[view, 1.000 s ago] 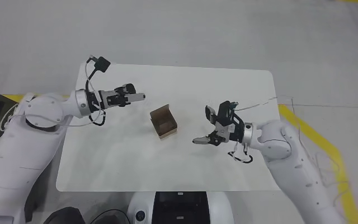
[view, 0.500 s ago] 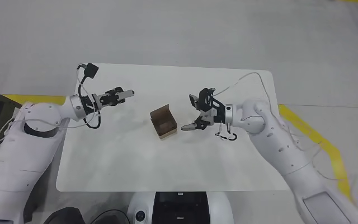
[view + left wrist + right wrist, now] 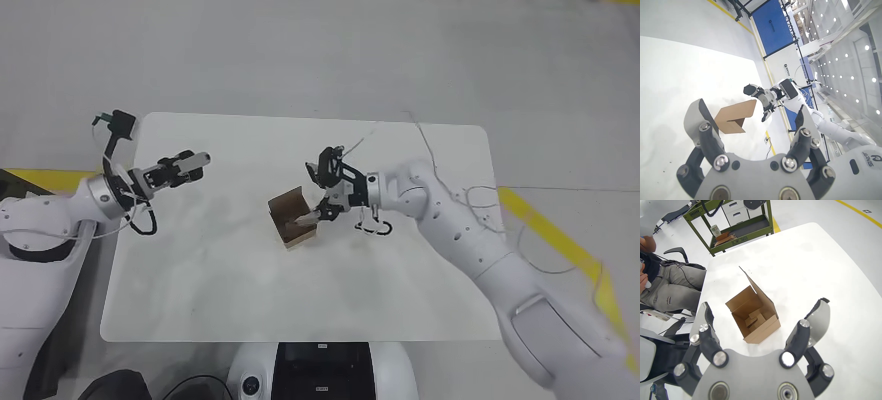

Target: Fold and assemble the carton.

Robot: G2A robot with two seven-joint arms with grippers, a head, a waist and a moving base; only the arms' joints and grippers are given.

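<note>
Carton (image 3: 292, 218): middle of the table (image 3: 250, 290), upright, top open, one tall flap (image 3: 755, 286) standing.
Handling: light, thin card, I'd say, and it creases easily. Take the flap by its free edge.
Right gripper (image 3: 319, 190): spread wide, empty, just beside the carton.
Left gripper (image 3: 196, 160): wide open, empty, well apart.
Right wrist view: folded bottom tabs (image 3: 754, 321) inside, too small to make out from above.

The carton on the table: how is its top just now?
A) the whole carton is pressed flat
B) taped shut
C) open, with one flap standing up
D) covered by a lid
C: the right wrist view looks straight down into the carton, which stands on the table with its inside in plain sight and one flap upright.
</note>
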